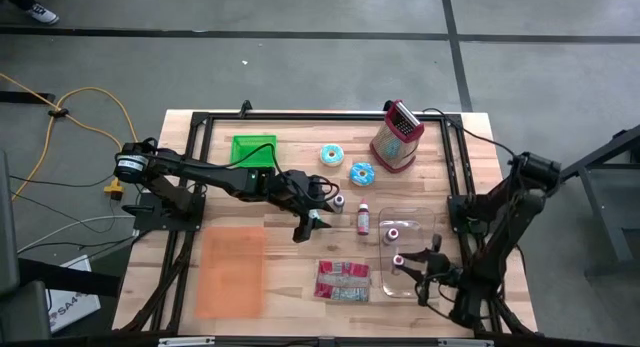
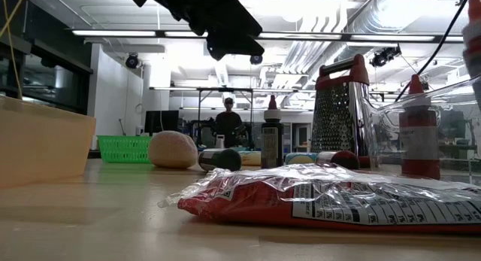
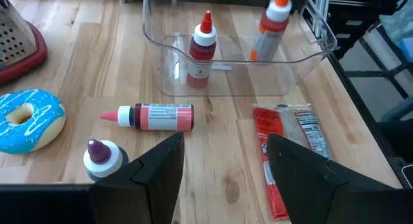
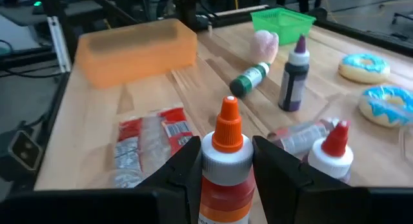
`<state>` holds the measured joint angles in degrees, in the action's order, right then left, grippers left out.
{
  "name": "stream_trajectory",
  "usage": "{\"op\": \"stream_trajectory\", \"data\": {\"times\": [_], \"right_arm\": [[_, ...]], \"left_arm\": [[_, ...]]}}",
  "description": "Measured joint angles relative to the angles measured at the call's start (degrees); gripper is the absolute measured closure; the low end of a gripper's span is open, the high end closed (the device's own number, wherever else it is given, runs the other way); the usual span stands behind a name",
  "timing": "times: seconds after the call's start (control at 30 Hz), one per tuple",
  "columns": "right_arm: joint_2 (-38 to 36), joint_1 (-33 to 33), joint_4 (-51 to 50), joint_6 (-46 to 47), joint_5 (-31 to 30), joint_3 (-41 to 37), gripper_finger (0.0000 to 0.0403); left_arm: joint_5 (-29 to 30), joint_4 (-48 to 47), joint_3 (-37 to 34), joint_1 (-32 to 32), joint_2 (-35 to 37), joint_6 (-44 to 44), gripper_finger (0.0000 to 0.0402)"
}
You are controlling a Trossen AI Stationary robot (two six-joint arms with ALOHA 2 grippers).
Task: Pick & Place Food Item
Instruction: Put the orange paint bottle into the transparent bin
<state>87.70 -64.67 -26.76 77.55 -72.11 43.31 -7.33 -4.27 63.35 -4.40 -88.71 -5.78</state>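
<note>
Right end effector clamped on orange-capped bottle over clear bin, 4 o'clock on tabletop. Left end effector parted, empty, above centre. Red packet at 6 o'clock; print unreadable.

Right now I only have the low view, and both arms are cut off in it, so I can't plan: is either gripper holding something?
Observer: Yes, the right gripper is clamped on the orange-capped bottle.
Operator: And the left one?
Observer: The left gripper is open and empty, above the table's middle.
Operator: Where is the right one?
Observer: Over the clear bin, where a red-capped bottle stands.
</note>
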Motion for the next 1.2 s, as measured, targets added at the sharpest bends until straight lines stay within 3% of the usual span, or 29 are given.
{"op": "stream_trajectory", "data": {"times": [0.3,0.93,1.2], "right_arm": [[4.5,0.3,0.0,5.5,0.1,0.0,0.0296],[4.5,2.5,-0.9,3.9,1.7,-0.1,0.0296],[4.5,2.9,-4.6,8.0,2.0,-0.1,0.0296]], "left_arm": [[0.0,0.0,0.0,0.0,0.0,-0.3,0.0186],[-0.1,0.0,0.0,0.0,0.0,-0.3,0.0186],[-0.1,0.0,0.0,0.0,0.0,-0.3,0.0186]]}}
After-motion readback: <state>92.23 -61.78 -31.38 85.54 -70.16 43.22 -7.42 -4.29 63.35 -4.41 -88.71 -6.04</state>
